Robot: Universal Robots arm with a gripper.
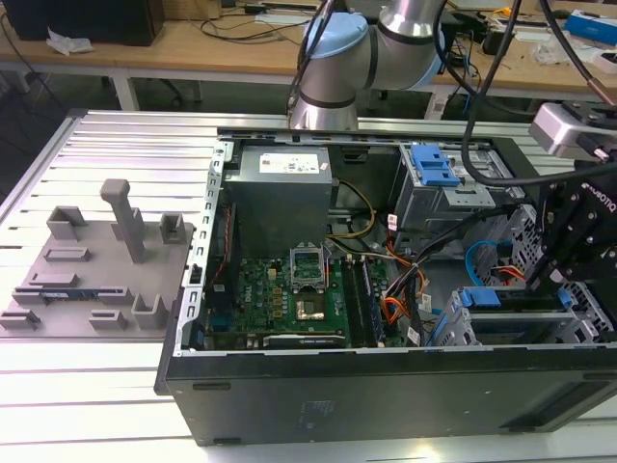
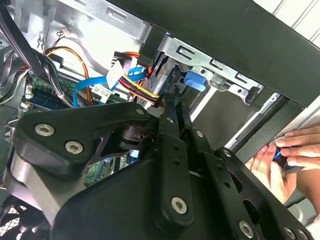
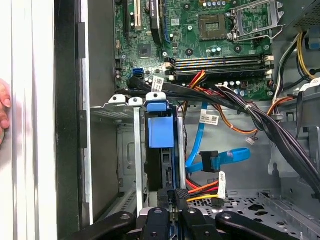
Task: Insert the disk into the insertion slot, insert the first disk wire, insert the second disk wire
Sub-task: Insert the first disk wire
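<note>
First wrist view: the disk (image 3: 161, 132) was seated in the insertion slot (image 3: 125, 155) ahead of the end effector (image 3: 173, 196), which was pressed together; the first disk wire (image 3: 202, 188), beside it, was judged in hand, requiring square plug alignment.

We see a green circuit motherboard (image 3: 200, 45) ahead of the gripper (image 3: 173, 194), a grey metal power-supply box (image 1: 280, 188) farther beyond it
</note>
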